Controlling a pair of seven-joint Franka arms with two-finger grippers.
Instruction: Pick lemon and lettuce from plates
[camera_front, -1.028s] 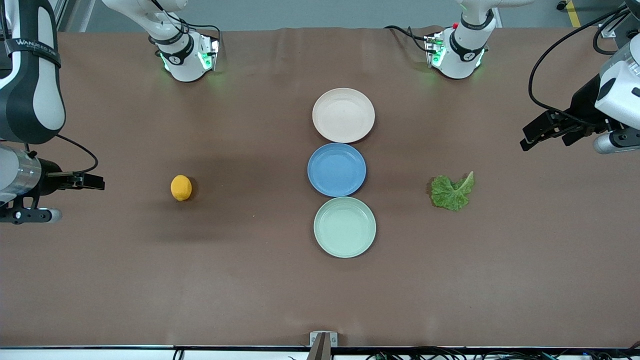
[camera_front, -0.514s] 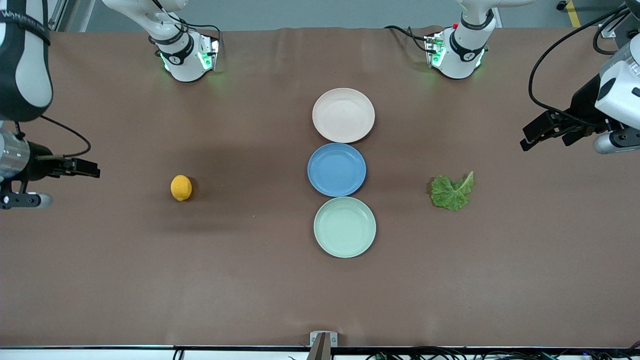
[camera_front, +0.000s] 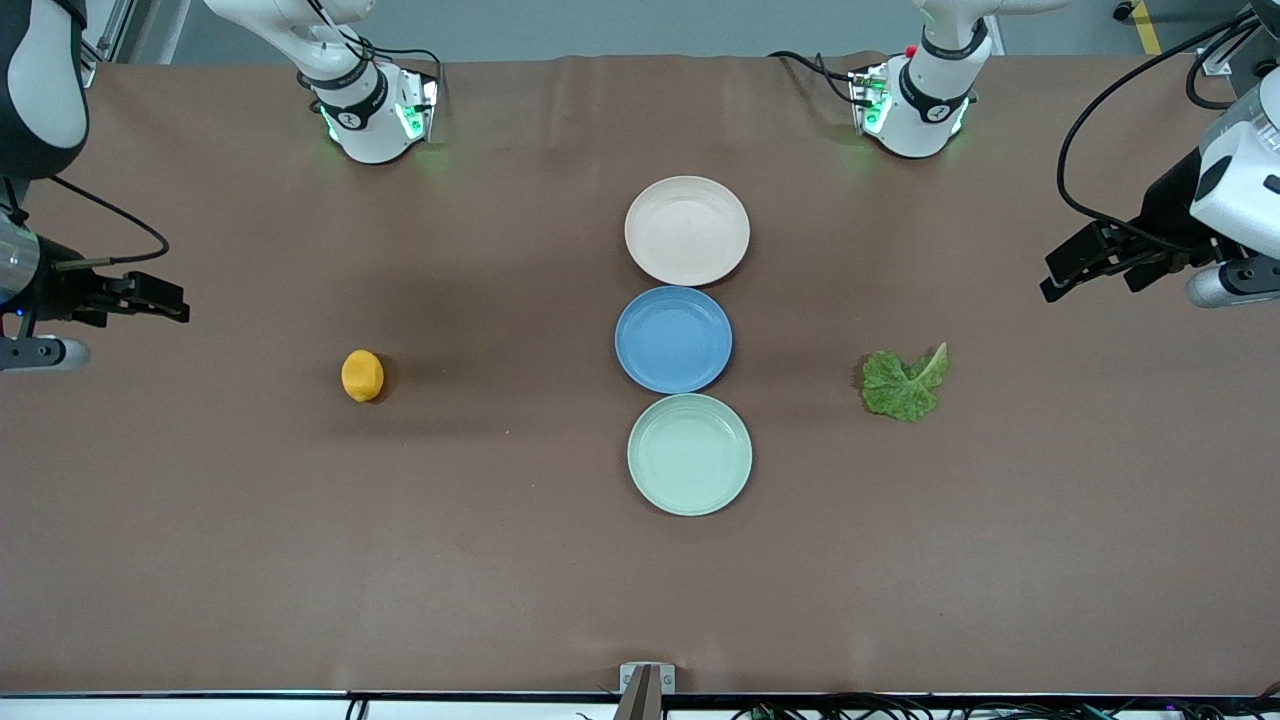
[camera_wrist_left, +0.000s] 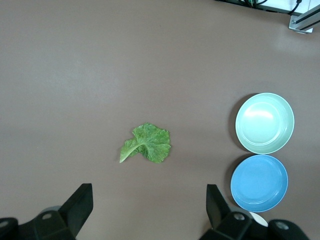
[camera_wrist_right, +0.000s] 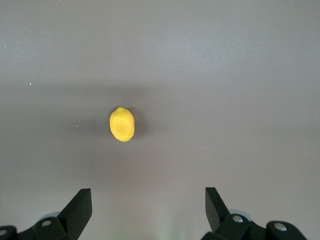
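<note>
Brown table (camera_front: 500, 560) carries three bare plates in a row; we note both items lie off them.
We find the lemon (camera_front: 362, 375) toward the right arm's end, the lettuce (camera_front: 905, 384) toward the left arm's. Right gripper (camera_front: 165, 301) and left gripper (camera_front: 1065, 272) hang spread wide, holding nothing, over the table ends.

Beige plate (camera_wrist_left: 257, 216) mostly hidden by left claw's finger (camera_wrist_left: 220, 210) in left wrist view; only sliver shows.
</note>
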